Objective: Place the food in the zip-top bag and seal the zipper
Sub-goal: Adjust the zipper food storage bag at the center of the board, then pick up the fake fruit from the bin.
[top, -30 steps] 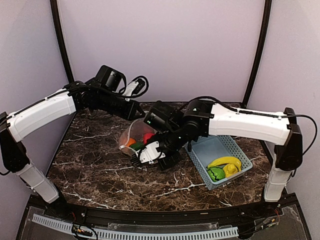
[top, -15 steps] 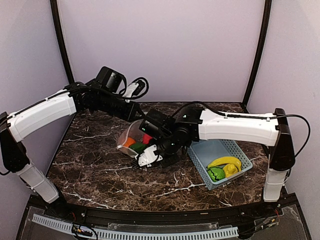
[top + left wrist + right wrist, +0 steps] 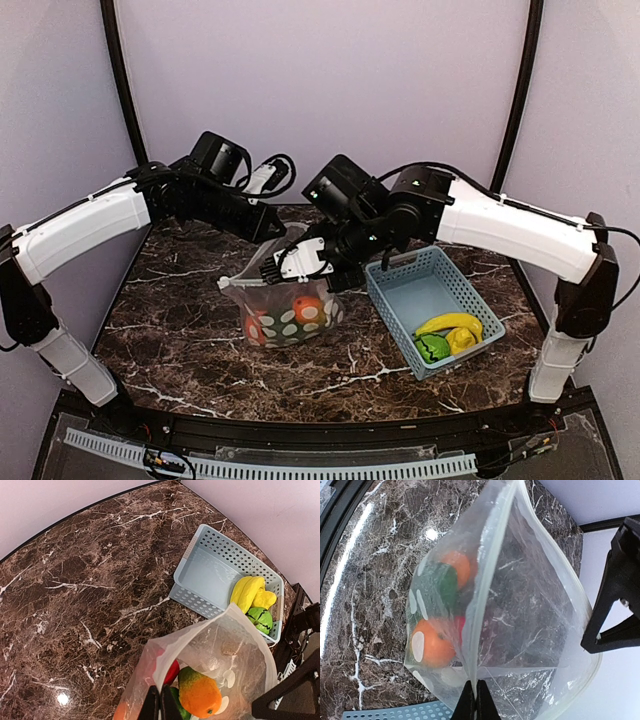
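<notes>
The clear zip-top bag [image 3: 290, 312] with white dots hangs upright over the table, mouth up. Inside it lie an orange ball [image 3: 307, 308], a red piece [image 3: 173, 672] and a green piece [image 3: 437, 587]. My left gripper [image 3: 274, 233] is shut on the bag's rim [image 3: 165, 645] at its far side. My right gripper [image 3: 272, 270] is shut on the zipper strip [image 3: 485, 595] at the opposite side. The mouth stands open between them. Yellow bananas [image 3: 449, 323] and a green piece [image 3: 433, 348] lie in the basket.
A light-blue slotted basket [image 3: 410, 292] stands to the right of the bag on the dark marble table [image 3: 180, 330]. Black frame posts and purple walls close in the back and sides.
My right gripper shut on the bag's rim and rose toward the back. The bag's near rim went from sagging to lifted. The left arm held still.
</notes>
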### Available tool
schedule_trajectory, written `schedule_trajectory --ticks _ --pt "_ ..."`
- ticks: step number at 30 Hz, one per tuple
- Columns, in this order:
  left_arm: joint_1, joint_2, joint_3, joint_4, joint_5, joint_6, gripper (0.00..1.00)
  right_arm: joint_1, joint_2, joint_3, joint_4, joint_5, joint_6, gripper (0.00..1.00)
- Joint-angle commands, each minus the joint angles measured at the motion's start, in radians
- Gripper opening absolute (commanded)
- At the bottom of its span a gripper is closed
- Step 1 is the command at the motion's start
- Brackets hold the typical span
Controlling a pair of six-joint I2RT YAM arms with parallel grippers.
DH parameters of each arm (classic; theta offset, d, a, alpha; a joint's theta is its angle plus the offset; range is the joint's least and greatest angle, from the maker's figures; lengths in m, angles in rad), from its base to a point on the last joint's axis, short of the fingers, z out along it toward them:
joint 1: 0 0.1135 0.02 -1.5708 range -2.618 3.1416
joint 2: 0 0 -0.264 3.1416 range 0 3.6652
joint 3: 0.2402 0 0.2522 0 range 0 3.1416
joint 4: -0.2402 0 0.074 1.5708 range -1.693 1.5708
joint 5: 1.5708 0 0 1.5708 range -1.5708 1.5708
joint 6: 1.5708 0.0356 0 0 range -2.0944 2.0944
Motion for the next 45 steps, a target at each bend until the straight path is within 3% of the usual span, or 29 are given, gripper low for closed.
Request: schedule_trajectory --ticks 1,5,9,13,20,24,29,37,45 --pt "0.000 -0.007 0.048 -0.048 -0.006 0.021 0.01 -0.009 -0.005 0.008 -0.011 -0.035 0.020 0.00" --pt "-0.001 -0.002 0.045 -0.038 0.007 0.016 0.01 -0.010 -0.002 0.000 -0.021 -0.034 0.024 0.06" --pt "-0.001 0.002 0.043 -0.041 0.003 0.020 0.01 -0.030 -0.032 -0.003 -0.023 -0.069 0.039 0.29" --pt "-0.001 0.003 0.036 -0.043 -0.010 0.028 0.01 -0.111 -0.089 0.013 -0.035 -0.166 0.065 0.42" --pt "0.000 0.013 0.019 -0.030 -0.038 0.053 0.01 -0.303 -0.224 -0.096 0.029 -0.263 0.115 0.47" --pt "0.001 0.025 0.017 -0.022 -0.021 0.053 0.01 -0.416 -0.314 -0.261 0.099 -0.257 0.119 0.55" --pt "0.001 0.034 0.018 -0.026 0.044 0.041 0.01 -0.554 -0.430 -0.481 0.119 -0.268 0.141 0.58" --pt "0.001 -0.016 -0.049 0.038 0.062 0.037 0.01 -0.648 -0.563 -0.700 0.093 -0.245 0.163 0.61" --pt "0.008 -0.026 -0.107 0.071 0.100 0.037 0.01 -0.699 -0.556 -0.849 0.093 -0.191 0.176 0.61"
